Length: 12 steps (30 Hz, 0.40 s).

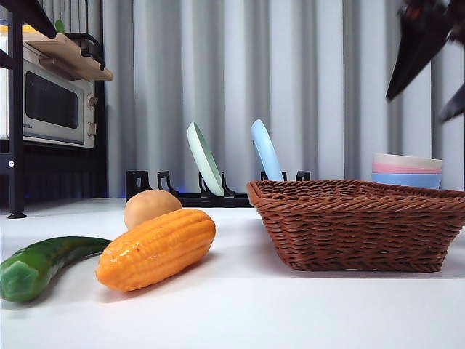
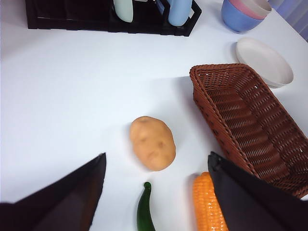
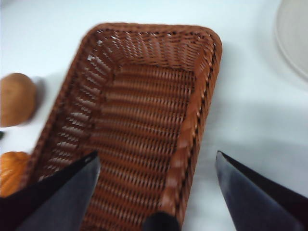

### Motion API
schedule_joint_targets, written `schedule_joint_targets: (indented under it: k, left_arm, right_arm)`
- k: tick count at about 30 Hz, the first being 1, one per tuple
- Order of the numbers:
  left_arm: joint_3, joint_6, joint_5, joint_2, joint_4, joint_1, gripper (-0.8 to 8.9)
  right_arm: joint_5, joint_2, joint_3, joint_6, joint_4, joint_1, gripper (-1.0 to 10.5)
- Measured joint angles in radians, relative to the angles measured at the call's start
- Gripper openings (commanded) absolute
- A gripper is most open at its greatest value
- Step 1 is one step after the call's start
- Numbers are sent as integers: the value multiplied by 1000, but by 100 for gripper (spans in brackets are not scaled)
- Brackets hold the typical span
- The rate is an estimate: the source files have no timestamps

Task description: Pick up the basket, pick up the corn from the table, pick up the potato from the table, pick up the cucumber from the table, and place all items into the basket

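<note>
The brown wicker basket (image 1: 363,225) stands empty on the white table (image 1: 240,313), at the right. The orange corn (image 1: 156,249) lies at the left front, with the tan potato (image 1: 150,207) just behind it and the green cucumber (image 1: 40,265) to its left. My right gripper (image 3: 156,154) is open and hangs above the basket (image 3: 144,96); its jaws show at the top right of the front view (image 1: 418,105). My left gripper (image 2: 157,158) is open and empty, high above the potato (image 2: 152,143), the corn (image 2: 208,207) and the cucumber (image 2: 144,214).
A black dish rack (image 1: 211,195) with two upright plates stands at the back. Stacked bowls (image 1: 407,171) sit behind the basket, with a white plate (image 2: 263,61) beside them. A microwave (image 1: 51,105) on a shelf stands at the far left.
</note>
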Motion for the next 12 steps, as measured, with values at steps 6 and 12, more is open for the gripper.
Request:
schedule_joint_targets:
  k: [6, 12]
  left_arm:
    - [0, 0, 1, 0, -25, 0, 354]
    - [0, 0, 2, 0, -44, 0, 354]
  right_arm:
    - [0, 204, 25, 0, 47, 0, 404]
    - [-3, 372, 54, 0, 72, 0, 213]
